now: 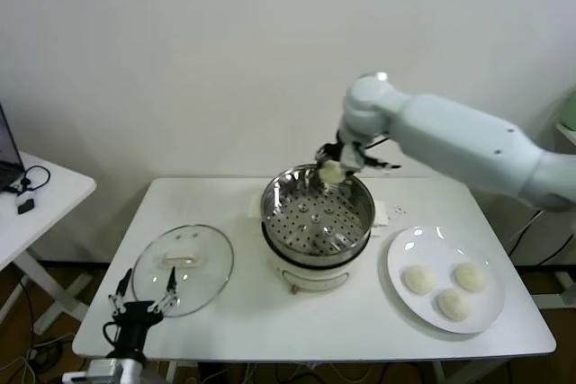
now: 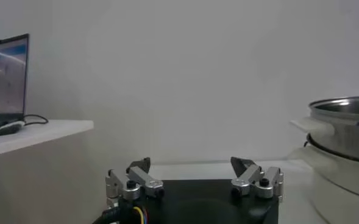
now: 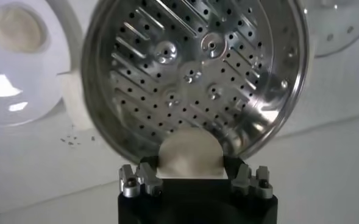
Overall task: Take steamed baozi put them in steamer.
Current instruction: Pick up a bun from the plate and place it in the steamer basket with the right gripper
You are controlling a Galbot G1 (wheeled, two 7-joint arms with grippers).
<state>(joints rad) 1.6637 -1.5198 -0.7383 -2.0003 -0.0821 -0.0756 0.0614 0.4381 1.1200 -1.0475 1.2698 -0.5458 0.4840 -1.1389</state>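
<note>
The shiny steel steamer (image 1: 317,213) sits on its white cooker base mid-table; its perforated bottom (image 3: 191,73) holds nothing. Over its far rim my right gripper (image 1: 335,168) is shut on one cream-white baozi (image 3: 190,153), which fills the gap between the jaws. Three more baozi (image 1: 418,280) (image 1: 469,276) (image 1: 453,305) lie on the white plate (image 1: 407,247) at the right. My left gripper (image 1: 144,301) hangs open and idle off the table's front left corner, its fingers (image 2: 144,168) wide apart with nothing between them.
A round glass lid (image 1: 183,269) lies flat on the table left of the steamer. A second white table (image 1: 54,195) with a laptop (image 2: 5,79) and cables stands further left. A wall runs close behind the table.
</note>
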